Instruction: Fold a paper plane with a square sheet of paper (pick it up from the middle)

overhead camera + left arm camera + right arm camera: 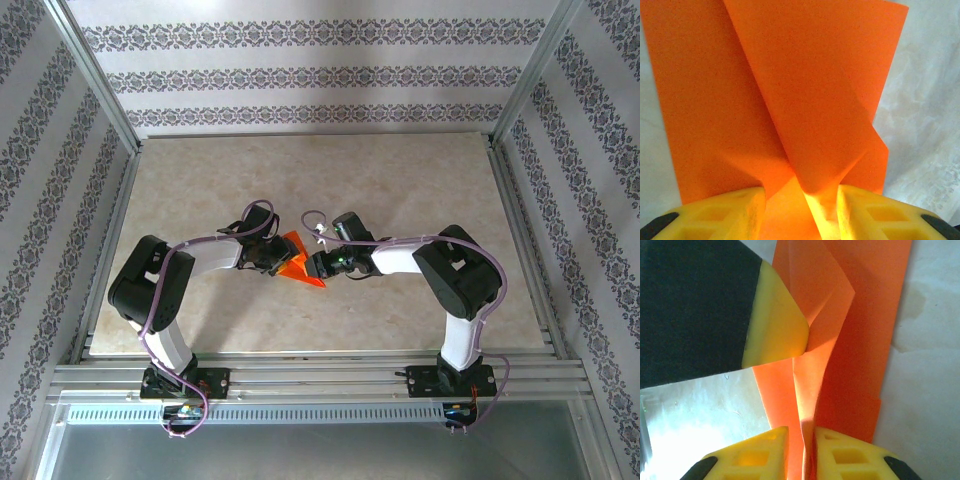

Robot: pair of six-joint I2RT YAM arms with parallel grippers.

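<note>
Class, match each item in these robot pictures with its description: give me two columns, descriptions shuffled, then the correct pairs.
1 square sheet of paper
2 left gripper
3 right gripper
4 table

A marbled beige
B has the paper between its open fingers from the overhead view's right
C orange, creased
D has the paper between its open fingers from the overhead view's left

Pairs: 1-C, 2-D, 3-B, 4-A

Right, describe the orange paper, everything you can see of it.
The orange paper is thin, matt and bright orange-red. It is folded rather than flat: diagonal flaps overlap along creases, giving a pointed, roughly triangular shape from above. It sits near the middle of the table. The left gripper has a bunched fold between its fingers, and the right gripper has an edge between its open fingers from the opposite side.
</note>
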